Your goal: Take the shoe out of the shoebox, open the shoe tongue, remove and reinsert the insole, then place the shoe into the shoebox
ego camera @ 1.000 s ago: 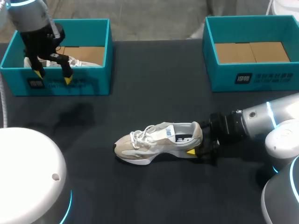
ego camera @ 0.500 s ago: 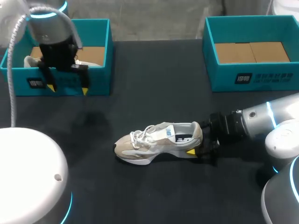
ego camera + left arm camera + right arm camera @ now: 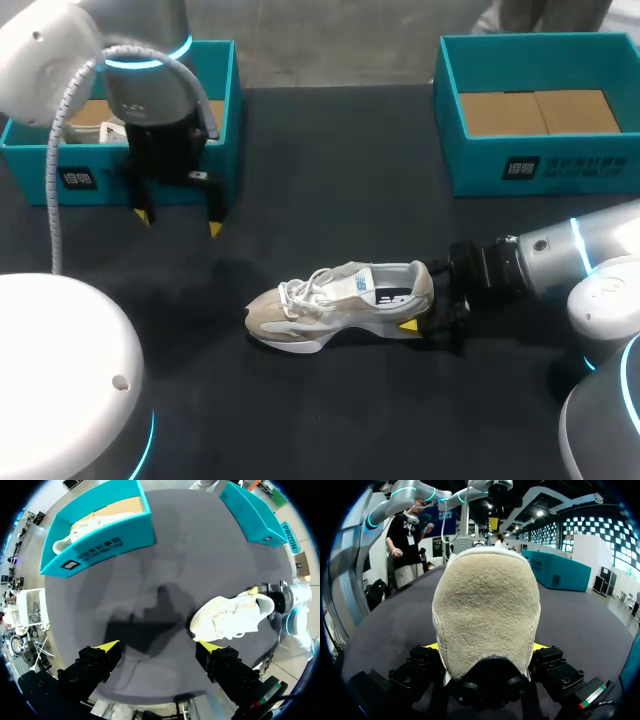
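Observation:
A beige and white shoe (image 3: 335,300) lies on its sole on the dark table, toe to the left. My right gripper (image 3: 424,302) is shut on its heel. In the right wrist view the suede heel (image 3: 487,615) fills the space between the yellow tips of the right gripper (image 3: 486,647). My left gripper (image 3: 178,222) hangs open and holds nothing, above the table just in front of the left teal shoebox (image 3: 226,120). From the left wrist view, the shoe (image 3: 230,617) lies ahead of the left gripper (image 3: 157,647), off to one side.
A second white shoe (image 3: 87,527) lies inside the left shoebox (image 3: 100,550). The right teal shoebox (image 3: 540,165) stands at the back right with only cardboard showing on its floor. Bare dark table lies between the boxes and around the shoe.
My left arm has come out from over the left shoebox and moved toward the table's middle, its gripper still open. The right arm and the shoe have not moved.

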